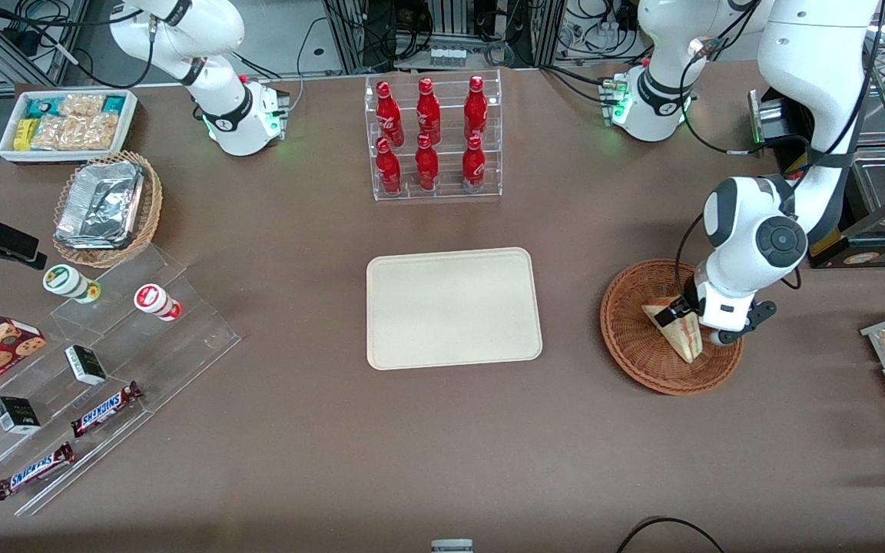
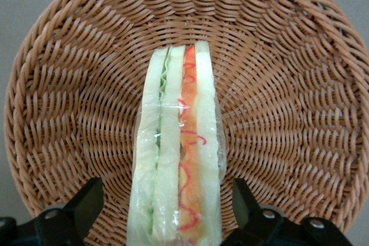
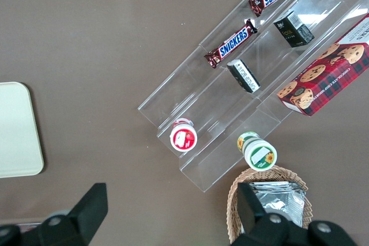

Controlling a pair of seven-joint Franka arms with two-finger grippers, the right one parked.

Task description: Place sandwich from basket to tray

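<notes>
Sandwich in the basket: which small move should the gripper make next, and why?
Probably close the fingers. The gripper is open, one finger on each side of the sandwich, with gaps showing, and the sandwich lies in the basket, not yet lifted toward the tray.

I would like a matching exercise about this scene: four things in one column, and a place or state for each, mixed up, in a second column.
Things:
1. sandwich
2. tray
3. gripper
4. cola bottles

Places or states:
A. in a clear rack, farther from the front camera than the tray
B. lying in the basket
C. bare, on the table between the rack and the camera
D. open, one finger on each side of the sandwich

Pairs: 1-B, 2-C, 3-D, 4-A
</notes>
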